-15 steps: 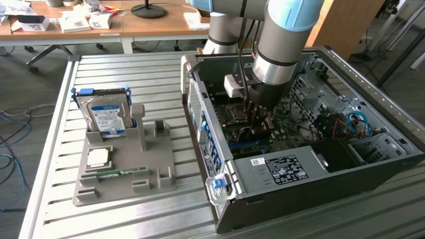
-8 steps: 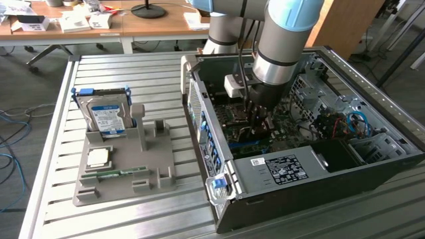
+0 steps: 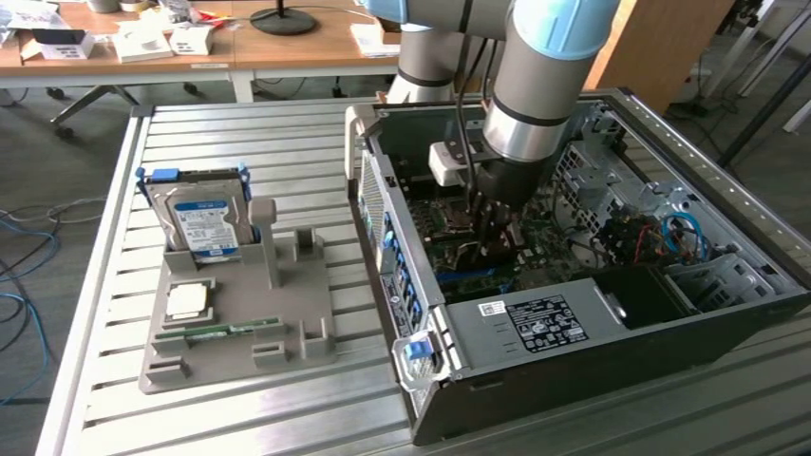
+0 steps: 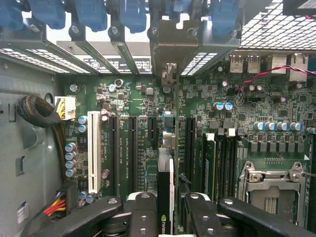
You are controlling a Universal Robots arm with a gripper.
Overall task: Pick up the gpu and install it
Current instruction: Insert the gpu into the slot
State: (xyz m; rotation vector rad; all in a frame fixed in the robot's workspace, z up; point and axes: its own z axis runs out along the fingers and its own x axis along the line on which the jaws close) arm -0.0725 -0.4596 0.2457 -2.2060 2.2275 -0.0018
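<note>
My gripper [image 3: 489, 226] reaches down into the open computer case [image 3: 595, 313], just above the green motherboard [image 4: 133, 103]. In the wrist view the gripper [image 4: 168, 217] is shut on the gpu [image 4: 165, 187], a thin dark card seen edge-on between the two black fingers [image 4: 143, 215]. The card stands upright over the row of long black expansion slots [image 4: 132, 148], in line with the metal slot opening [image 4: 168, 54] at the case's rear wall. I cannot tell whether its lower edge touches a slot. In the exterior view the gpu [image 3: 485, 249] is a dark shape under the fingers.
On the exterior view's left a grey holder [image 3: 241, 328] carries a blue-labelled hard drive [image 3: 200, 220], a square processor [image 3: 186, 300] and a green memory stick [image 3: 235, 330]. Blue latches [image 4: 89, 12] line the case's rear. Cables [image 4: 42, 113] run along the case wall. A wooden desk [image 3: 190, 43] stands behind.
</note>
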